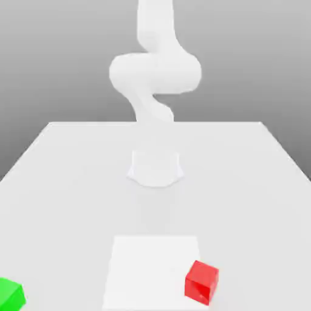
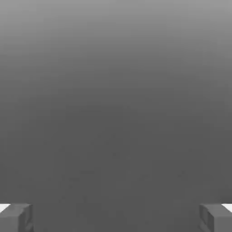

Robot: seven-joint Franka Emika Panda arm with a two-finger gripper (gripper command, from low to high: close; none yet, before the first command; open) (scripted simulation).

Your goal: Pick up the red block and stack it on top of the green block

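Smooth red block [image 1: 201, 282] and green block [image 1: 10, 294] well apart; gripper [image 2: 116, 217] spread wide.

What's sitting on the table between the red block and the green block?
No object: between the red block and the green block the exterior view shows bare table, partly a lighter white square patch.

Smooth white arm [image 1: 155, 73] (grey fingertips [image 2: 18, 217])

A pale grey surface [image 1: 67, 182] takes the lower part of the exterior view and becomes narrower toward the back. On it, near the front edge, lies a flat white square patch [image 1: 149, 267]. Behind the surface there is a plain grey background [image 1: 54, 54].
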